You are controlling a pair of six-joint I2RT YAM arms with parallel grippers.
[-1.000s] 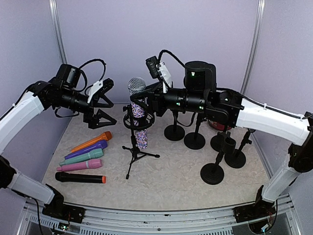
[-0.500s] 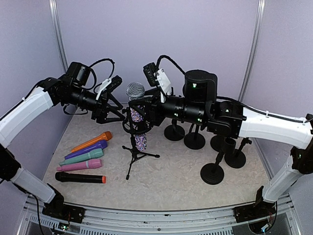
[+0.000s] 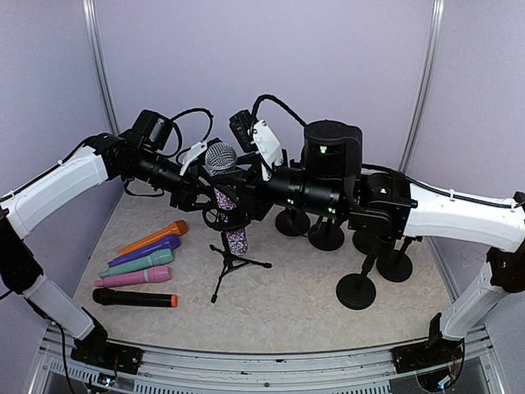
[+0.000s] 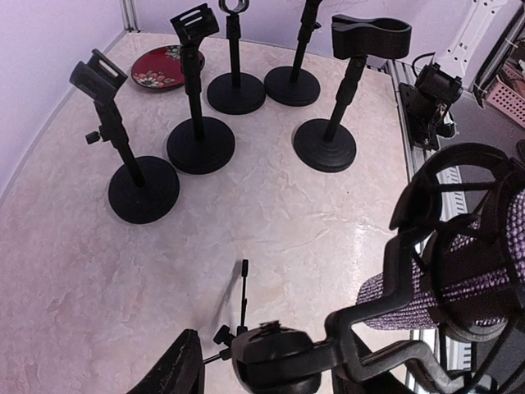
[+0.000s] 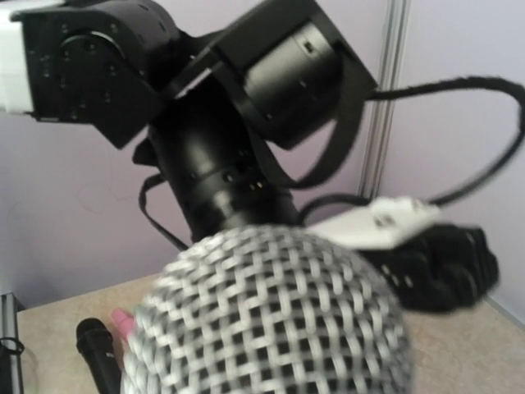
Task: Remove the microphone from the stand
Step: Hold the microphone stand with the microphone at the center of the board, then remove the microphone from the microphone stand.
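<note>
Below the left end effector [image 3: 199, 187], on the side of the arm bases, five spare microphones [image 3: 141, 263] lie side by side on the surface [image 3: 287, 320]: orange, purple, teal, pink and black. The left end effector is half open and closing. Two dark fingers show at the bottom of its wrist view, and part of the black shock mount [image 4: 447, 213] sits between them. Whether they touch cannot be told.

The microphone [image 3: 221, 158], with a silver mesh head and a purple glitter body, sits in that mount on top of the tripod stand [image 3: 230, 263], between the two end effectors.

The right end effector [image 3: 246, 187] is close against the microphone's far side. In its wrist view the mesh head fills the lower frame directly ahead, but its fingers are hidden, so whether it is wide, narrow or gripping cannot be told.

Below and to the right of the right end effector, five black round-base stands [image 3: 357, 289] rest on the surface, with a red plate [image 4: 164, 67] just behind them.
</note>
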